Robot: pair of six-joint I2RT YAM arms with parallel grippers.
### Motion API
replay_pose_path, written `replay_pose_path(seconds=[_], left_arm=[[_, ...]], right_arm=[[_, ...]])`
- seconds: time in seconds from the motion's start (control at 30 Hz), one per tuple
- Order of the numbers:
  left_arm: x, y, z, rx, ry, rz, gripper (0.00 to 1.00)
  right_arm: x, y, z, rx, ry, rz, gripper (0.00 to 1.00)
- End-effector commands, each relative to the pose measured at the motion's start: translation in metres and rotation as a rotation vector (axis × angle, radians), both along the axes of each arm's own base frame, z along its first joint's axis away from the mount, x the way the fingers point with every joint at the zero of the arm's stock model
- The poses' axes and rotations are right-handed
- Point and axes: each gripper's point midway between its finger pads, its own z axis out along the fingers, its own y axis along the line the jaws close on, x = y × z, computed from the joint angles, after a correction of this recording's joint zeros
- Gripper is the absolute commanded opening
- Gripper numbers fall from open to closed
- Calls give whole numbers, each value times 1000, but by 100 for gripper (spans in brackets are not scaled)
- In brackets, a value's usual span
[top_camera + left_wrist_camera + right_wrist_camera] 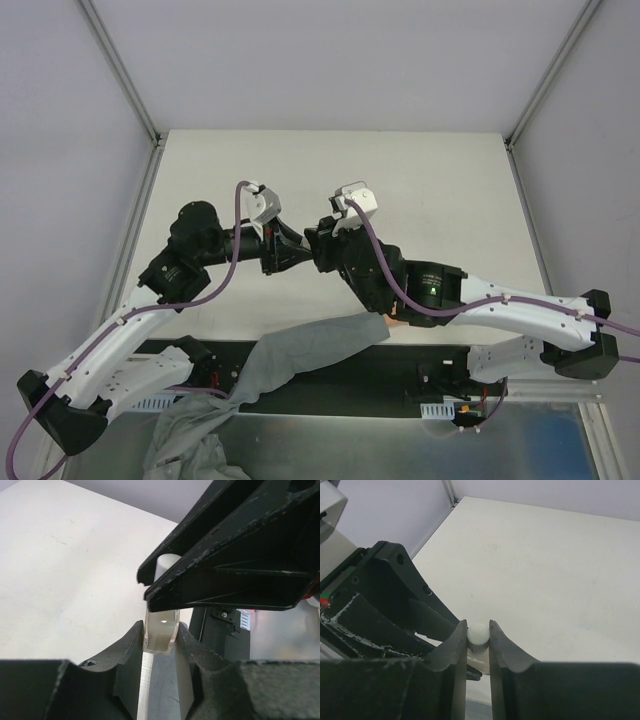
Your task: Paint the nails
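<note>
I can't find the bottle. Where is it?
In the top view, over the middle of the table: the left gripper holds the bottle, the right gripper pinches its cap.

White table (430, 180) between grey walls (330, 60), black mat (340, 392) and crumpled grey cloth (190, 440) at its near edge

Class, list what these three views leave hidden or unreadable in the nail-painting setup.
- Top view: the nails; the right arm covers nearly all of the hand.
- Left wrist view: the bottle base, sunk inside the left gripper.
- Right wrist view: the cap seam, masked by the right gripper.
- Top view: the sleeve end, cut by the bottom edge.
</note>
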Motion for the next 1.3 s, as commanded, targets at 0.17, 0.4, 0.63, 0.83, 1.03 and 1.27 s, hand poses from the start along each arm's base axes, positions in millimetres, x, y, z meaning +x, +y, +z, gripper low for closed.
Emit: replay_pose_path(seconds=[0.17, 0.4, 0.63, 0.83, 1.03, 1.27], left_arm=[[20, 25, -1, -13, -54, 186, 64], [7, 43, -8, 19, -80, 226, 73], [-11, 47, -10, 11, -77, 184, 74], [-18, 49, -15, 6, -47, 174, 75], [-21, 50, -22, 2, -17, 181, 75], [-24, 52, -26, -6, -2, 184, 76]], right_arm=[[2, -27, 20, -15, -56, -47, 0], [53, -99, -34, -90, -52, -269, 0], [102, -184, -102, -122, -12, -516, 1], [136, -227, -152, -57, 48, -638, 0], [157, -237, -207, -23, 93, -652, 0], [167, -230, -253, -16, 158, -673, 0]])
